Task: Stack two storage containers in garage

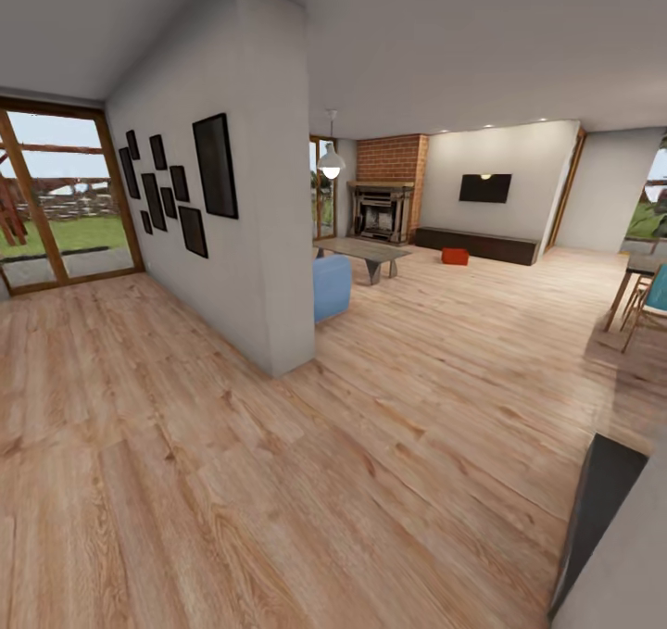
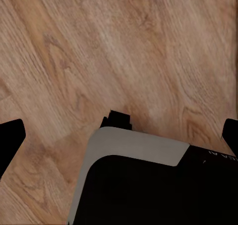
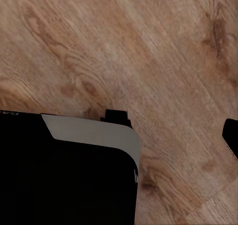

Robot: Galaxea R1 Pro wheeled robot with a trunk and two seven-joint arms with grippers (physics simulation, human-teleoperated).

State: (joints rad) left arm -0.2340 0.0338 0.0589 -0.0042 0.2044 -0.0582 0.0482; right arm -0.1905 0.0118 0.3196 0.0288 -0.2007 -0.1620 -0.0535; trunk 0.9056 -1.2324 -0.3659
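Observation:
One orange-red storage container sits on the light wood floor of the living room, far ahead, in front of a long dark low cabinet. The garage and its floor are out of view. In the left wrist view my left gripper is open, a black fingertip at each side, over wood planks and the robot's dark base. My right gripper also hangs over planks, holding nothing; one fingertip shows at the frame's edge and the robot's body hides the other side.
A white dividing wall with dark frames juts out ahead on the left. Behind it are a blue sofa, a low table and a brick fireplace. A dining table with chairs stands at the right, and a dark panel near right.

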